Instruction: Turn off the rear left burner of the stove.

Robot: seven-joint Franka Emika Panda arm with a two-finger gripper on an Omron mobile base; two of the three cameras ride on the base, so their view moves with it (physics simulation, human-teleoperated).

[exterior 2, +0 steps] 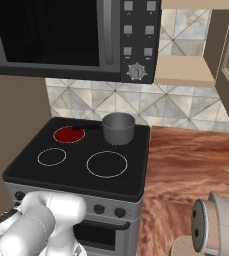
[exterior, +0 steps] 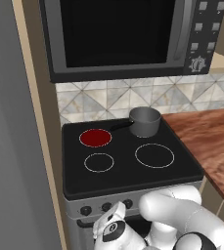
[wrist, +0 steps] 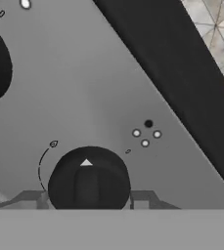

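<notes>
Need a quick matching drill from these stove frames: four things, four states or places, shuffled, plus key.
Things:
1. rear left burner
2. front left burner
3. grey pot
4. knob in the hand view

States or places:
A. black inside a thin white ring
B. glowing red
C. close in front of the camera, white pointer showing
D. standing at the rear right of the stove top

Pairs: 1-B, 2-A, 3-D, 4-C

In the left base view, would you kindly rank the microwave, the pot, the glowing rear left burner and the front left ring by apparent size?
1. Microwave
2. Pot
3. Rear left burner and front left ring: they look about alike, so I won't rank them.
</notes>
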